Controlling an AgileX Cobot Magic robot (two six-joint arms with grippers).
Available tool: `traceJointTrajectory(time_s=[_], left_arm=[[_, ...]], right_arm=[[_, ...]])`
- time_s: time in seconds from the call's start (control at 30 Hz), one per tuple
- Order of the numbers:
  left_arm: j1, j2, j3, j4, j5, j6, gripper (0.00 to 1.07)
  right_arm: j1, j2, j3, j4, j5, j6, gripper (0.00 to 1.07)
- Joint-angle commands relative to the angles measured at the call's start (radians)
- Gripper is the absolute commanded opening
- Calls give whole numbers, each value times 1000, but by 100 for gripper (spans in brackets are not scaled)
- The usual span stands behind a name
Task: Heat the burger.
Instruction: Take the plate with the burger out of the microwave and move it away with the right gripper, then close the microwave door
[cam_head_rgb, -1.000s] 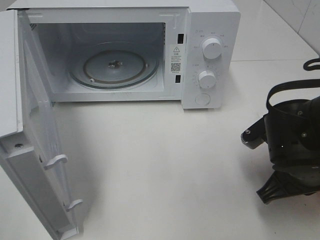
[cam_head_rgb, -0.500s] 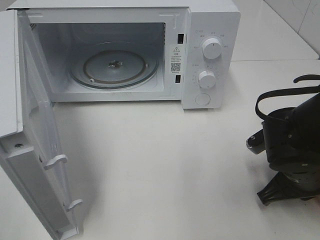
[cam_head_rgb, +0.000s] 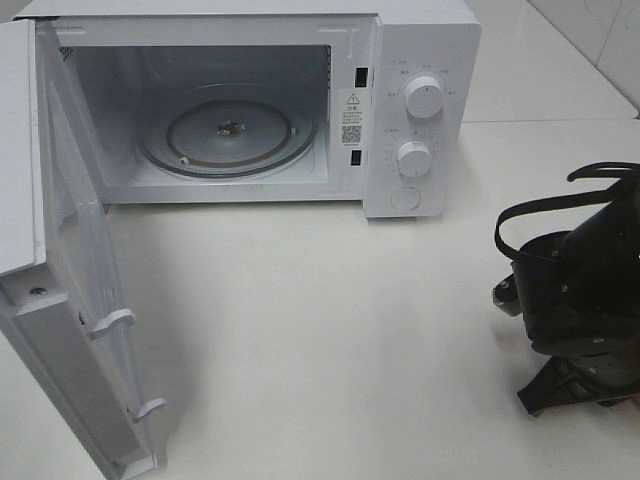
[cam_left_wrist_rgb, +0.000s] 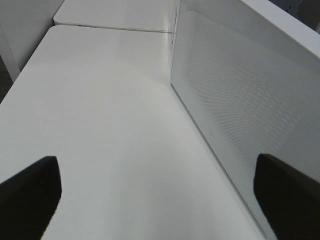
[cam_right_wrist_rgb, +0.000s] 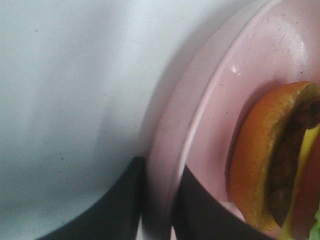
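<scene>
The burger (cam_right_wrist_rgb: 270, 165) sits on the pink plate (cam_right_wrist_rgb: 210, 115), whose rim the right claw (cam_right_wrist_rgb: 157, 200) narrowly straddles.

The microwave (cam_head_rgb: 300, 100) door (cam_head_rgb: 75, 300) is standing wide open on the left, leaving the cavity mouth clear; bare bench (cam_head_rgb: 320, 330) is stretching before it, with the right arm (cam_head_rgb: 580, 300) crowding the right edge.

Burger (cam_right_wrist_rgb: 272, 160), glossy orange-brown bun, dark patty, yellow cheese, on pink plate (cam_right_wrist_rgb: 210, 125)
</scene>
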Motion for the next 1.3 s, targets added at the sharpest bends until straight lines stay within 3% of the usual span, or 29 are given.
traceJointTrajectory(time_s=[0.03, 0.07, 0.17, 0.33, 0.47, 0.83, 1.3], left_arm=[[4, -20, 4, -2, -5, 0, 100], [4, -20, 4, -2, -5, 0, 100], [4, -20, 4, -2, -5, 0, 100], [4, -20, 4, -2, -5, 0, 100], [4, -20, 4, -2, -5, 0, 100], [4, -20, 4, -2, -5, 0, 100], [4, -20, 4, -2, -5, 0, 100]], right_arm=[[-2, -12, -3, 13, 22, -13, 28], [-2, -34, -3, 24, 23, -28, 35], [-2, -80, -3, 41, 23, -34, 42], [-2, -183, -3, 67, 17, -60, 49], [-2, -244, -3, 120, -11, -137, 52], [-2, -563, -11, 408, -93, -474, 61], [-2, -1020, -14, 697, 16, -792, 65]])
